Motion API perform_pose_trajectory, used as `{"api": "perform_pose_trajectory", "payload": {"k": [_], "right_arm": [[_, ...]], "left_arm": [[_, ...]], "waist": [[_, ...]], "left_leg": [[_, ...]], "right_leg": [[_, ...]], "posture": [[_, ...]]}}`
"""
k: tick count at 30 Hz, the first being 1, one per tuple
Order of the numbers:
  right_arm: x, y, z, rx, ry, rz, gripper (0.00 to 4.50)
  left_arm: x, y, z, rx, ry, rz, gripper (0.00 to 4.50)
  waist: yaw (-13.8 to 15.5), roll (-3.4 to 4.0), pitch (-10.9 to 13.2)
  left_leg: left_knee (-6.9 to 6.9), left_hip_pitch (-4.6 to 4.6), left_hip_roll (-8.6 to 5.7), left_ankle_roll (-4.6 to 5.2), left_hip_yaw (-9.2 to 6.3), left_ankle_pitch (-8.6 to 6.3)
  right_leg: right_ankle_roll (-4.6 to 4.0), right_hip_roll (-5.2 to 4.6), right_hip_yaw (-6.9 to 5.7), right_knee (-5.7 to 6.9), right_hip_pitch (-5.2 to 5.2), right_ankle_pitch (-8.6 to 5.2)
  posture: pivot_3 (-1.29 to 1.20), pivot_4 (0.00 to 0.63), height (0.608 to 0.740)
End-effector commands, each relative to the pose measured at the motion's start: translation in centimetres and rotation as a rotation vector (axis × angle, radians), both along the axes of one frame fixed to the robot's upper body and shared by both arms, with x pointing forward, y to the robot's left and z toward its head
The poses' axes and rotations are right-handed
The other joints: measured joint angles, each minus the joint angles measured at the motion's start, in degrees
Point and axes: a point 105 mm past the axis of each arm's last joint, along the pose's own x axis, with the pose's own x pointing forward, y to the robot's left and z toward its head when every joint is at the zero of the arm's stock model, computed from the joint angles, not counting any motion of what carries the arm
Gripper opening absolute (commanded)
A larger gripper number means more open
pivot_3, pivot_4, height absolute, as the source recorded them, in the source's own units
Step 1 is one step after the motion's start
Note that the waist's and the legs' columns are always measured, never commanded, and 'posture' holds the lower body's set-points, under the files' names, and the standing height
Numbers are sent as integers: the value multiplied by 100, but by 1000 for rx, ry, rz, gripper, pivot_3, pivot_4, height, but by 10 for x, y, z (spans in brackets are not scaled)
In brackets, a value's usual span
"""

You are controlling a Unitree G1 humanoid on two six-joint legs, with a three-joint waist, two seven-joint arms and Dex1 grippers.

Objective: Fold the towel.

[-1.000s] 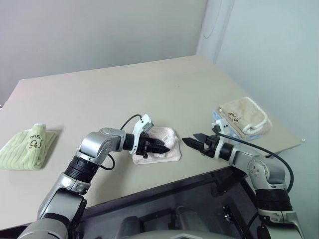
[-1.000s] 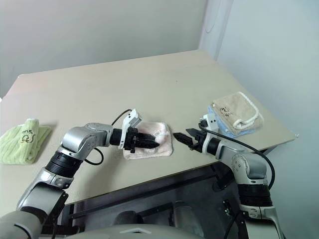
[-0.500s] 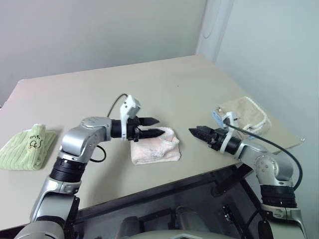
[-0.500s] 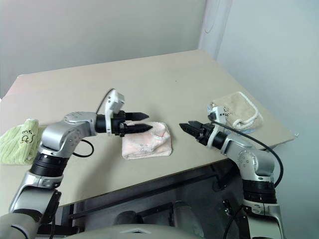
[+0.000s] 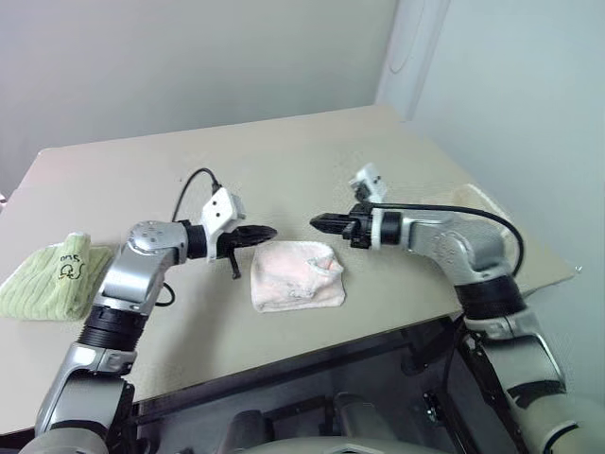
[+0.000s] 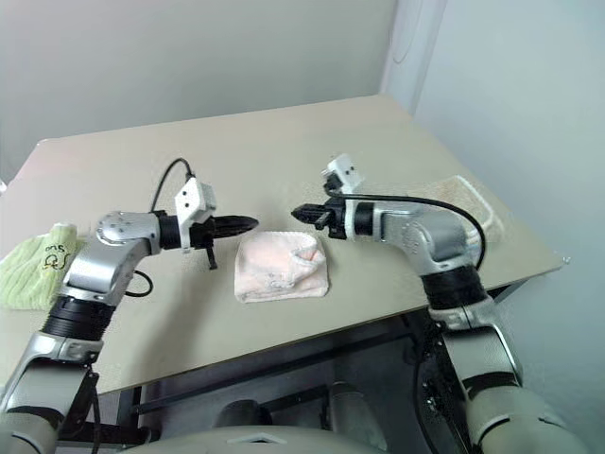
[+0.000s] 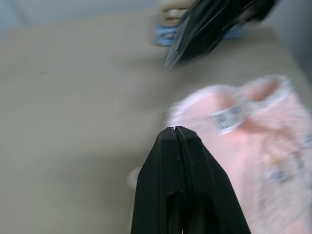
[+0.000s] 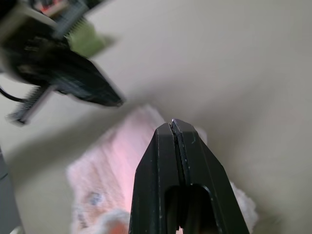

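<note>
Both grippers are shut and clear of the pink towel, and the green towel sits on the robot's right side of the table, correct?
Not quite: the green towel lies on the robot's left, as the left eye view shows. The left gripper and right gripper are shut, clear of the pink towel.

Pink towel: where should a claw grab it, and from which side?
Probably the puffy rolled end of the towel, coming from the robot's right. That end bulges up off the table, so a claw could close around it, while the rest lies flat. Both claws hover shut above it.

The towel (image 5: 296,274) lies on the table (image 5: 284,161) between 3 other folded towels (image 5: 52,279), near its front edge.
</note>
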Motion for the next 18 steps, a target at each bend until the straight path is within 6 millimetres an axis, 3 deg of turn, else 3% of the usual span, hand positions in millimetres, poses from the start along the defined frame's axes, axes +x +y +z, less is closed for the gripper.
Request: {"api": "perform_pose_trajectory", "payload": {"k": [1,6,10,14,18], "right_arm": [[3,6,-5,-29,0,48,2],[-20,7,-22,-19,62,136,2],[-35,-3,-36,-50,92,139,2],[-39,-14,-38,-55,96,112,2],[-42,-21,-54,-92,101,97,2]], "left_arm": [[-9,-8,0,26,-25,-87,32],[-22,-5,-19,64,35,-136,32],[-28,-4,-42,123,69,-146,32],[-33,-6,-55,153,81,-165,32],[-29,-11,-60,129,110,-160,32]], "waist": [[-3,0,0],[-8,1,-1],[0,2,-1],[2,2,-1],[-1,1,-2]], "left_leg": [[-1,-4,0,1,-1,-1],[-2,-10,1,5,-6,-3],[4,-8,1,4,-7,-2],[21,-10,1,4,-6,-2],[35,5,1,4,-7,-3]], "right_leg": [[1,0,0,0,-4,5],[10,2,-2,4,-13,9],[27,2,-3,10,-12,-2],[13,1,-2,12,-8,-12],[13,2,-2,23,8,-13]], "posture": [[0,0,740],[0,0,740],[0,0,740],[0,0,740],[0,0,740]]}}
